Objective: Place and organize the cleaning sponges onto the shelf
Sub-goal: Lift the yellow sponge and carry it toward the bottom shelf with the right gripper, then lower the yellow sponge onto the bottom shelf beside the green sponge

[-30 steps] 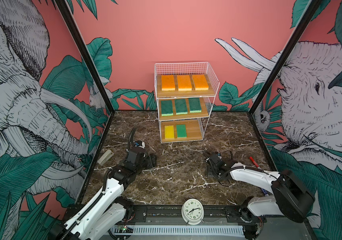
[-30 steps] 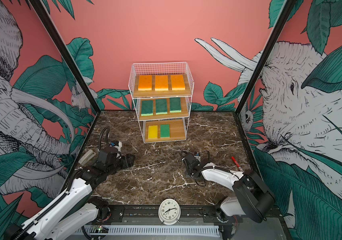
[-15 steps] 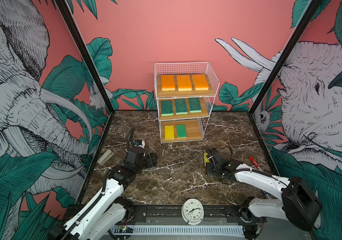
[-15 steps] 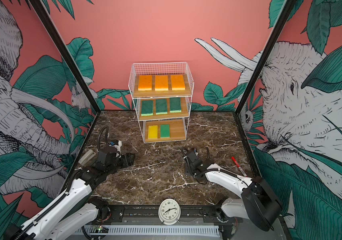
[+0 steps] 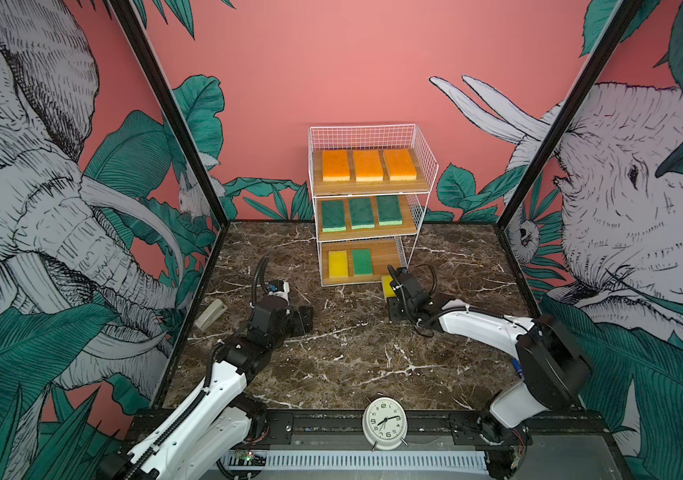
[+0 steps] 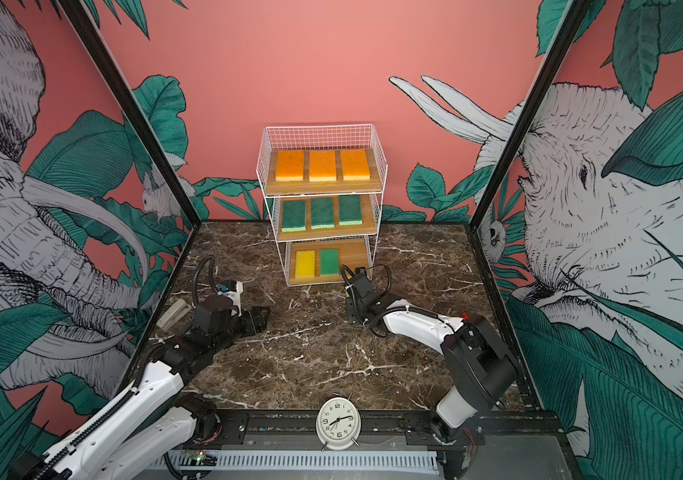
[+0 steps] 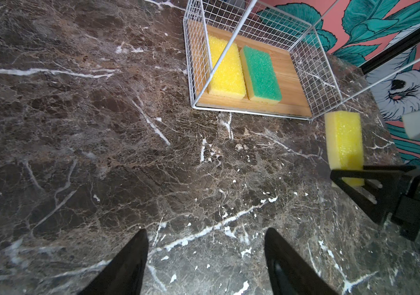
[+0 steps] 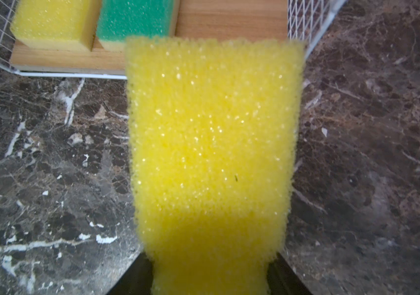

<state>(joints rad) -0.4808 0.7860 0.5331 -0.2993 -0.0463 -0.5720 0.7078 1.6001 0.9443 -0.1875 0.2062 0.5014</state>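
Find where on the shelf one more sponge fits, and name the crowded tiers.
Free: the bare wood of the bottom board, between the green sponge and the right wire wall, just ahead of the yellow sponge in the right gripper. Crowded: the top tier with three orange sponges and the middle tier with three dark green sponges.

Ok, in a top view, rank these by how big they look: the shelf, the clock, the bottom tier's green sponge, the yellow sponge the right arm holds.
1. shelf
2. clock, helped by nearness to the camera
3. green sponge
4. yellow sponge, mostly hidden, so its place below the green one is unsure
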